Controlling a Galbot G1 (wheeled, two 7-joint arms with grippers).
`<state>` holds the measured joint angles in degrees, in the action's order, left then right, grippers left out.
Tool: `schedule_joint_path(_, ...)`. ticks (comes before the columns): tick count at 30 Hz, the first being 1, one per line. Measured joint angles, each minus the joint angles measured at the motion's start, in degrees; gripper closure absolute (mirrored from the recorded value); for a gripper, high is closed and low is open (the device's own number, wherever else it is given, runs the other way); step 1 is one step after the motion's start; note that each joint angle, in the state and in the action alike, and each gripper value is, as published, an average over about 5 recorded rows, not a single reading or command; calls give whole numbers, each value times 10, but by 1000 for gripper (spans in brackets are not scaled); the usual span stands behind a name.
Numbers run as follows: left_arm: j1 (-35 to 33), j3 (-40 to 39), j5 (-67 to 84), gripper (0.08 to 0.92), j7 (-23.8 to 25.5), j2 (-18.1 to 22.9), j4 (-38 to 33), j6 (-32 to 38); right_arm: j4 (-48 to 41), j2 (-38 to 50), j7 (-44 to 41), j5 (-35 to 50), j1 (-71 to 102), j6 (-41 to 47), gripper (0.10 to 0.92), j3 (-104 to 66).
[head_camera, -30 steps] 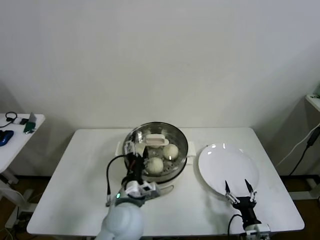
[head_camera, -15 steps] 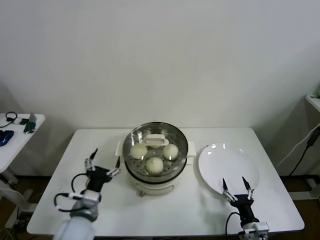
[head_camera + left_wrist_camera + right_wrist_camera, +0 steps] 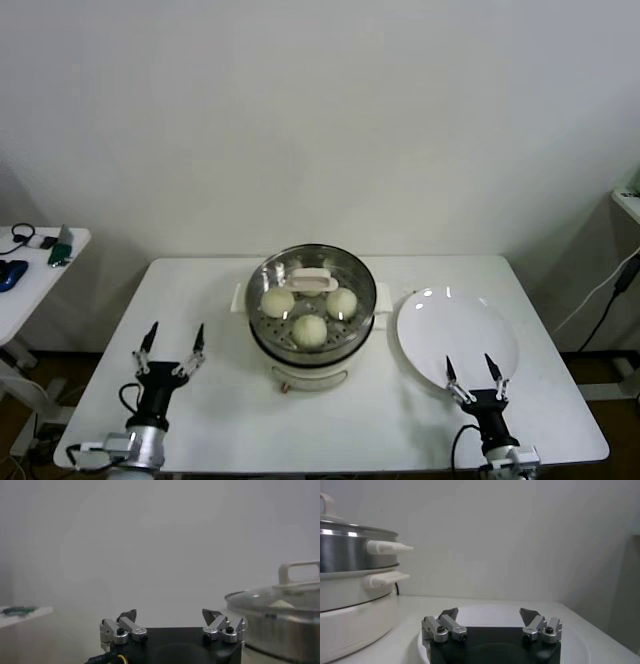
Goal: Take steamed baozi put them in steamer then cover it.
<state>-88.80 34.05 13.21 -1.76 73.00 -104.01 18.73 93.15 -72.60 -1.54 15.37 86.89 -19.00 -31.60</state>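
The steel steamer (image 3: 312, 345) stands on its white pot base at the table's middle, with the clear glass cover (image 3: 355, 280) and its white handle (image 3: 313, 279) on top. Three steamed baozi (image 3: 277, 301) (image 3: 342, 301) (image 3: 309, 331) show through the glass. My left gripper (image 3: 171, 341) is open and empty near the table's front left, well clear of the steamer. Its wrist view shows the covered steamer (image 3: 280, 625) off to one side of the left gripper (image 3: 170, 616). The right gripper (image 3: 472, 373) is open and empty at the front right, over the near rim of the white plate (image 3: 440, 325).
The flat white plate lies bare beside the steamer, whose side handles (image 3: 387, 547) show in the right wrist view past the right gripper (image 3: 489, 614). A small side table (image 3: 30, 265) with cables and gadgets stands at the far left. A cable hangs at the right edge (image 3: 610, 300).
My left arm has pulled away from the steamer's front, swinging left and back toward the table's front left corner with its fingers open. The right gripper has barely moved.
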Motion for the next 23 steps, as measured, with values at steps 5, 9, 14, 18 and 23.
schedule_joint_path(5,0,-7,15,177,4,2,39,32,-1,0,-2,5,1,-2,203,0)
schedule_joint_path(9,-1,-9,24,177,7,2,57,46,-1,-1,-2,7,1,-5,203,-1)
schedule_joint_path(14,-3,-10,31,177,9,2,70,59,-1,-2,-3,7,2,-6,203,-1)
schedule_joint_path(18,-4,-11,34,177,11,2,79,65,-1,-2,-3,7,2,-7,203,-2)
schedule_joint_path(23,-5,-12,36,177,12,2,84,69,0,-2,-4,7,2,-8,203,-2)
